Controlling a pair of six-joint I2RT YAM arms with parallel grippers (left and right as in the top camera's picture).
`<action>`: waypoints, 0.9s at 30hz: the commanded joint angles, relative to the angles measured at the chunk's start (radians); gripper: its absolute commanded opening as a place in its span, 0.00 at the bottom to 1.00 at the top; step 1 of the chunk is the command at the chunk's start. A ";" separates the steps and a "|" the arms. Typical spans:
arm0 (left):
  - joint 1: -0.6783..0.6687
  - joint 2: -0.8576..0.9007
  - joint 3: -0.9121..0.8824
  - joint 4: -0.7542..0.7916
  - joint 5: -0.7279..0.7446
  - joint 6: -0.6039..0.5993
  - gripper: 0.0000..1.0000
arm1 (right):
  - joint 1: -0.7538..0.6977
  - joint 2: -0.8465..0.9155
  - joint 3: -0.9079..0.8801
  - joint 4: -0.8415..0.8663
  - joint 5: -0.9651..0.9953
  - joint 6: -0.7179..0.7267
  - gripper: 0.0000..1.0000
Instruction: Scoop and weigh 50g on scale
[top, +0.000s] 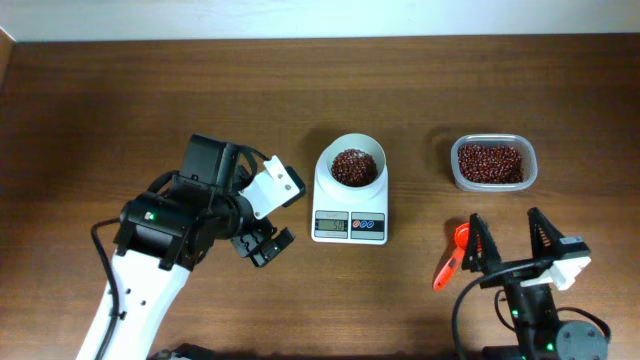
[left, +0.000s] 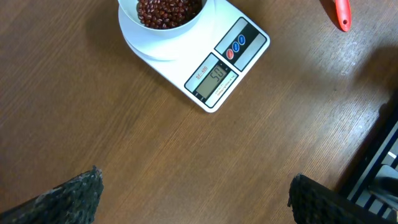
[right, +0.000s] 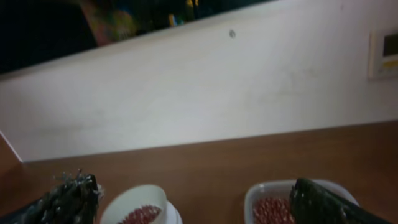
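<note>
Small white digital kitchen scale sits about mid-counter, on the dark brown wooden counter. We can see its grey display and the red and blue round buttons along the near edge. On top is a white round bowl holding a heap of dark red beans. From the left wrist view the scale is at an angle. The display digits look like a five and a zero to us, but they're too small to be sure.

Off to the right, well apart from the scale, there's a clear rectangular plastic tub with more red beans inside. An orange-red plastic scoop lies flat on the counter between scale and tub, closer to us. It's just beside the right pincer's finger on the scale side. We can't tell if they touch.

Left pincer is spread wide with nothing in it, hovering over bare wood just left of the scale and a bit nearer. Its two dark textured fingertips frame the bottom of its own view.

Right pincer is also wide apart and empty, in front of the tub. Its camera looks out towards a white wall, with the bowl and tub low in frame.
</note>
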 joint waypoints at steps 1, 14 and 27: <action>0.006 -0.004 0.009 0.002 0.003 0.015 0.99 | 0.006 -0.010 -0.077 0.063 0.050 -0.007 0.99; 0.006 -0.004 0.009 0.002 0.003 0.015 0.99 | -0.013 -0.011 -0.235 0.143 0.050 -0.007 0.99; 0.006 -0.004 0.009 0.002 0.003 0.015 0.99 | -0.012 -0.011 -0.278 0.126 0.077 -0.010 0.99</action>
